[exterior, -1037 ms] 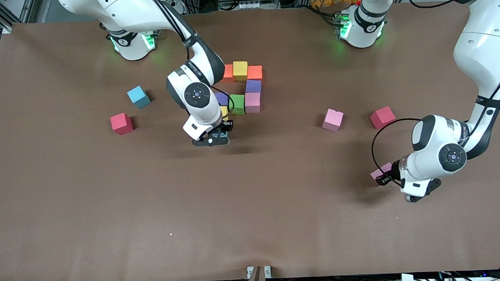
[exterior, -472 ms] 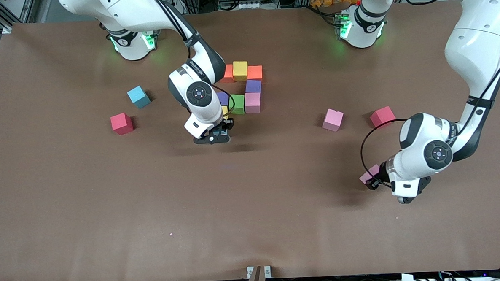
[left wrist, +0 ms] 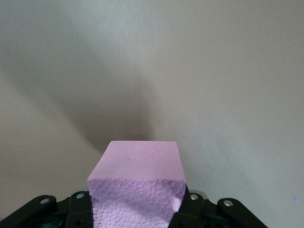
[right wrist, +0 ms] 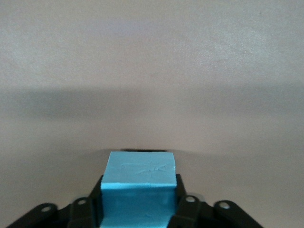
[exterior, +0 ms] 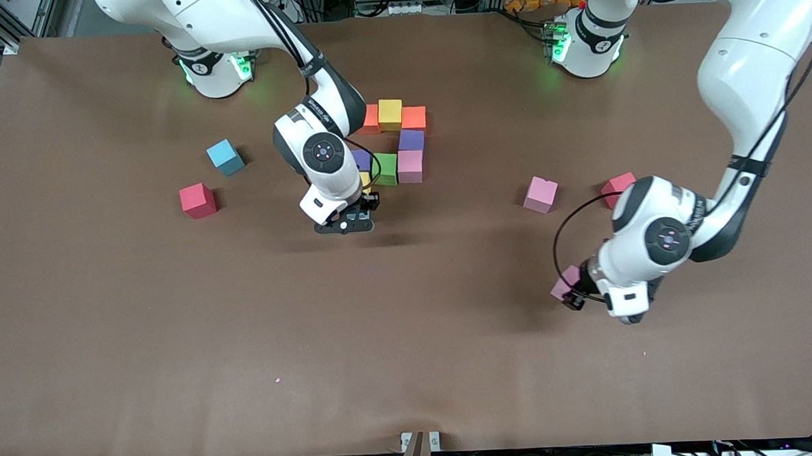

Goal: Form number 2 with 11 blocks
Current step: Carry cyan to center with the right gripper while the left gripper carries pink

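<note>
A partial figure lies mid-table: orange (exterior: 370, 118), yellow (exterior: 390, 113) and orange (exterior: 413, 117) cubes, then a purple (exterior: 411, 139), pink (exterior: 410, 166), green (exterior: 385, 168) and purple (exterior: 360, 159) cube. A yellow cube (exterior: 365, 182) is half hidden by the right arm. My right gripper (exterior: 351, 225) is shut on a light blue cube (right wrist: 137, 190), low over the table just past that yellow cube. My left gripper (exterior: 568, 293) is shut on a pink cube (exterior: 563, 283), also seen in the left wrist view (left wrist: 135, 185), over bare table.
A loose pink cube (exterior: 540, 194) and a red cube (exterior: 616, 186), partly hidden by the left arm, lie toward the left arm's end. Another light blue cube (exterior: 225, 157) and a red cube (exterior: 198, 200) lie toward the right arm's end.
My left gripper has carried the pink cube toward the middle of the table. My right gripper has shifted slightly toward the figure and now holds still.
</note>
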Controlling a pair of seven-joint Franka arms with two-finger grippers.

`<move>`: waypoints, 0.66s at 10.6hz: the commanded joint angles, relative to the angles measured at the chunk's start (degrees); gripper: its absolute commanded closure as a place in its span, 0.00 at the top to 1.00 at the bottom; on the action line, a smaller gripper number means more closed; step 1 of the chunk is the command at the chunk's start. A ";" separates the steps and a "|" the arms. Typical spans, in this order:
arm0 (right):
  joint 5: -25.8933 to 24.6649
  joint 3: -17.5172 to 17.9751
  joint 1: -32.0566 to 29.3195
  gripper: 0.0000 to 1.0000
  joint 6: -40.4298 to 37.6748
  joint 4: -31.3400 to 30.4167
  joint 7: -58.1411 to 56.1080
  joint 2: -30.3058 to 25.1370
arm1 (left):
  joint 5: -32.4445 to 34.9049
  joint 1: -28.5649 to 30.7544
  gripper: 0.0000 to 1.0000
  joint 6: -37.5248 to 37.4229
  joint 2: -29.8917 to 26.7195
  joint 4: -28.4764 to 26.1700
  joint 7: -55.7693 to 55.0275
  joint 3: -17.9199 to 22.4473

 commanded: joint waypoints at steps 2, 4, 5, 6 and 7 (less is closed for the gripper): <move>0.71 -0.40 0.57 1.00 0.84 -0.76 0.81 -0.19 | -0.63 -6.75 0.03 -0.57 -1.70 -0.15 -15.59 0.58; 0.71 -0.31 0.48 1.00 0.67 -0.67 0.81 -0.37 | -0.98 -9.65 0.03 -1.10 -1.88 -0.15 -23.24 0.49; 0.71 -0.31 0.31 1.00 0.32 -0.67 0.81 -0.63 | -1.33 -11.06 0.03 -1.10 -1.96 -0.15 -25.88 0.49; 0.71 -0.31 0.05 1.00 0.05 -0.59 0.63 -1.24 | -1.42 -12.20 0.03 -1.19 -1.97 -0.15 -29.04 -0.38; 0.71 -0.48 -0.74 1.00 -0.73 -0.59 -0.07 -3.51 | -1.42 -13.17 0.03 -1.19 -1.97 -0.15 -31.60 -0.91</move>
